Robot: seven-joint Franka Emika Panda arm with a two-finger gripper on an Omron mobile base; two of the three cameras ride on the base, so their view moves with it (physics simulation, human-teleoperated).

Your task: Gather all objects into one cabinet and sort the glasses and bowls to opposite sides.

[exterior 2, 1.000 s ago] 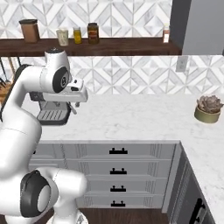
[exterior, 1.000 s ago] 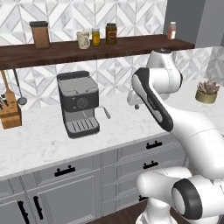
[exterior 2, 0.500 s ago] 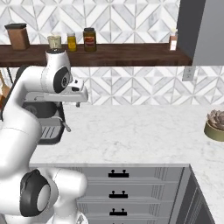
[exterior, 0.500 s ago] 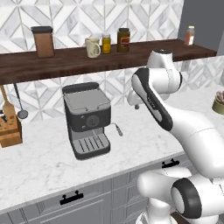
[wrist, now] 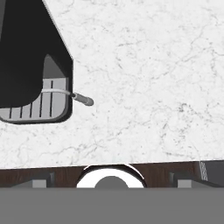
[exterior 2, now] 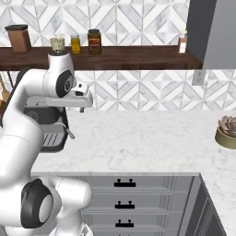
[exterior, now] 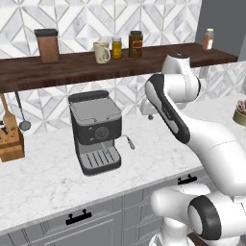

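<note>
Gripper (exterior: 150, 113) is seen mid-frame in the left base view, above the marble counter (exterior: 43, 185); finger state cannot be told. Cream mug (exterior: 101, 52) stands on the wooden shelf (exterior: 72, 67) at upper centre, coffee machine (exterior: 94, 130) below. In the right base view, the mug (exterior 2: 57, 44) sits upper left, grey cabinet (exterior 2: 212, 32) upper right. In the hand view, counter (wrist: 144, 78) and machine tray (wrist: 37, 105) at left are shown.

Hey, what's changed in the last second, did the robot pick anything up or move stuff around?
Nothing was picked up or moved. The base drove closer to the counter, so the coffee machine and the wooden shelf look bigger. The cream mug and jars sit unchanged on the shelf. The arm keeps its folded pose.
</note>
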